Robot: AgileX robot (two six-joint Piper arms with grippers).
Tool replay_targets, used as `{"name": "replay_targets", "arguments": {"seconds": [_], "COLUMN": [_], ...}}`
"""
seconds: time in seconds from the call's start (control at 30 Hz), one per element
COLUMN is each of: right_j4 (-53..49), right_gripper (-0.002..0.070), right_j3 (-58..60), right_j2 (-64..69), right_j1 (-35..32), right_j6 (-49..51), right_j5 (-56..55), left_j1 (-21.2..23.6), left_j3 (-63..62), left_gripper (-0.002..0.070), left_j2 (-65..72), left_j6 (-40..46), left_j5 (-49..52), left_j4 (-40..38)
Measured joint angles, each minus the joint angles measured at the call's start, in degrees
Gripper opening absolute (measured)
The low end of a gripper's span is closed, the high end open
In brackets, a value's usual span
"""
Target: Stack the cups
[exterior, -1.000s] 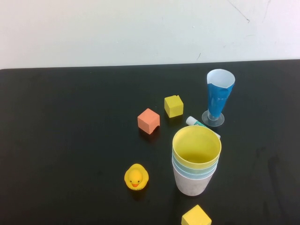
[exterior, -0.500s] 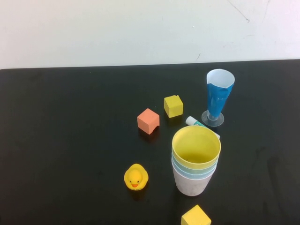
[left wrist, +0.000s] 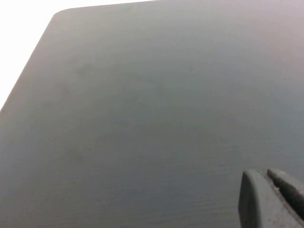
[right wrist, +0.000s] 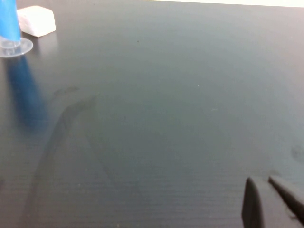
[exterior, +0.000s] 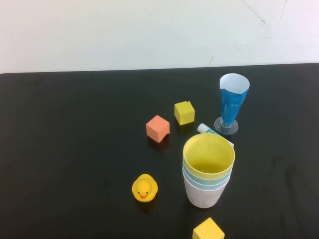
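Note:
The cups stand nested in one upright stack right of the table's centre in the high view. The yellow cup [exterior: 209, 155] is on top, thin pale green and pale blue [exterior: 206, 182] rims show under it, and the pale pink cup [exterior: 204, 197] is at the bottom. Neither arm shows in the high view. My left gripper [left wrist: 266, 176] is shut and empty over bare black table. My right gripper [right wrist: 263, 183] is shut and empty over bare table, away from the stack.
A tall blue stemmed glass [exterior: 232, 102] stands behind the stack, its foot in the right wrist view [right wrist: 12, 45]. A white tube [exterior: 212, 132] lies between them. An orange cube [exterior: 158, 128], two yellow cubes [exterior: 184, 112] [exterior: 209, 230] and a yellow duck [exterior: 144, 188] lie around.

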Motion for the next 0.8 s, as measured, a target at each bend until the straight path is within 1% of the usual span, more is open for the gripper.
{"name": "replay_targets", "arguments": {"seconds": [0.1, 0.27, 0.37, 0.8], "right_j4": [0.0, 0.0, 0.0, 0.0], "right_gripper": [-0.0001, -0.0001, -0.0001, -0.0001], "right_j3": [0.0, 0.0, 0.0, 0.0], "right_j2": [0.0, 0.0, 0.0, 0.0], "right_j1": [0.0, 0.0, 0.0, 0.0], "right_j6": [0.04, 0.13, 0.13, 0.13], "right_j5": [0.0, 0.0, 0.0, 0.1], "left_j1": [1.33, 5.53, 6.9, 7.11], "left_j3": [0.0, 0.0, 0.0, 0.0], "left_gripper": [-0.0002, -0.0002, -0.0002, -0.0002], "left_j2": [0.0, 0.0, 0.0, 0.0], "left_j6": [0.74, 2.87, 2.99, 2.99], "left_j5": [0.1, 0.15, 0.23, 0.23], "left_j4": [-0.02, 0.14, 0.14, 0.14]}}
